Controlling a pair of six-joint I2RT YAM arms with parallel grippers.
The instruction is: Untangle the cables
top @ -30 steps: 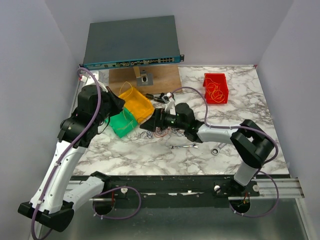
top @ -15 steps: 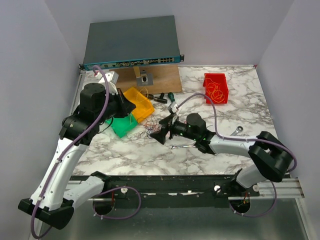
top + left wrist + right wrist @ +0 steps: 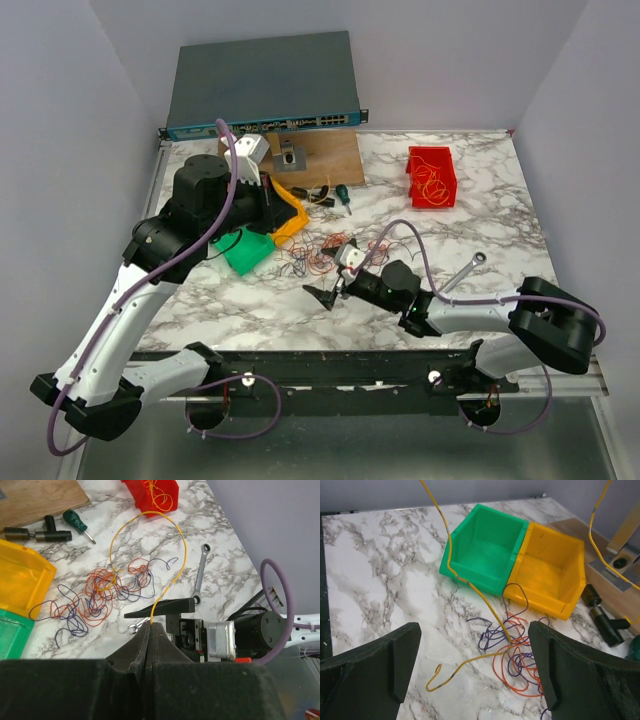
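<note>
Marble table point(image 3: 500, 270) between grey walls point(image 3: 80, 100). Near the front edge, the right claw point(image 3: 474, 630) gapes wide and empty, facing the cables point(image 3: 325, 255), an orange and dark tangle mid-table. Farther back, the left claw point(image 3: 151, 626) pinches a yellow strand point(image 3: 150, 513) arching from the tangle.

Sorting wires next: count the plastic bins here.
3: red plastic bin at far right; yellow plastic bin and green plastic bin touching, at left. None seems hidden.

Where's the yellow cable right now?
Left wrist view: the yellow cable is pinched in the left gripper, arching over to the orange and dark tangle beside the yellow bin.
</note>
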